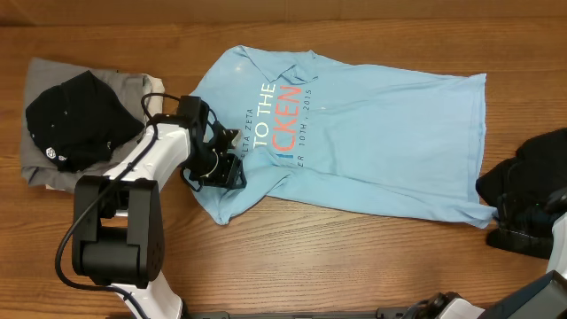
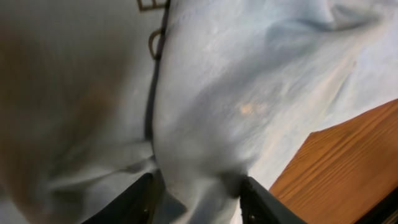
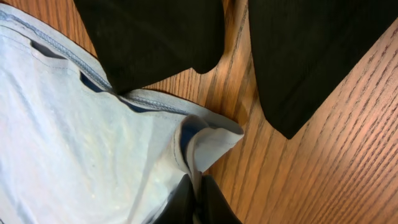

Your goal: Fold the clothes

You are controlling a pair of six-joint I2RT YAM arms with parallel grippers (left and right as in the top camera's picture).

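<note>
T-shirt, light blue, spread on table between both tools. Left tool is about half open, with the shirt lying beneath its fingers; the cloth nearest the lens is blurred. Right tool is closed tight on the curled hem corner. The print is partly folded under beside the left tool: "TO THE" and "CKEN" read clearly. Black garment sits on grey stack outboard of the left tool. Second black garment, just beyond the right tool, is cut off by the frame.
</note>
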